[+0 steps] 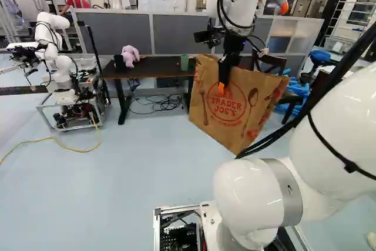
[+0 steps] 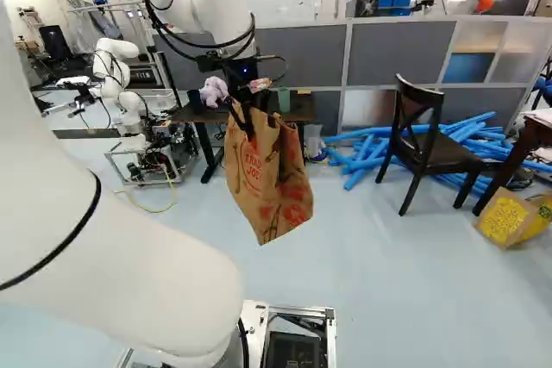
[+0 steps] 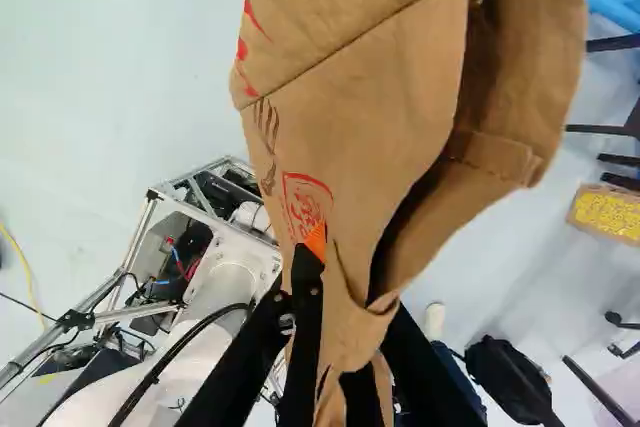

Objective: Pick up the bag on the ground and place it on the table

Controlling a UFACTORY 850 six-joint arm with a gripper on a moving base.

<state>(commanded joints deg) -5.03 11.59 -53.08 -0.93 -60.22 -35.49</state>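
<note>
Pinching a fold of brown paper near the bag's mouth, the hand (image 3: 352, 292) has its two fingers closed on it from both sides. The lifting is done, as I judge it, and carrying to the surface is the step in hand.

Below the hand hangs the paper grocery bag (image 1: 238, 110), off the floor (image 2: 379, 273) and supported only by that grip. It hangs askew, one lower corner dipping furthest. Its broad face carries red printing with a fork and a spoon drawn on it; the sides are creased, and the mouth gapes beside the fingers. What it holds, if anything, I cannot tell.

Ahead of the hand, beyond the bag, stands the dark surface (image 1: 157, 66), with a pink plush toy (image 1: 130, 55), a black cup (image 1: 120, 62) and a green cup (image 1: 184, 62) on it.

The next move calls for going forward with the bag's bottom high enough to clear the surface's near edge, then lowering it onto a free stretch before letting go. Swinging, it could knock the cups, and the thin paper may tear or slump on release.
</note>
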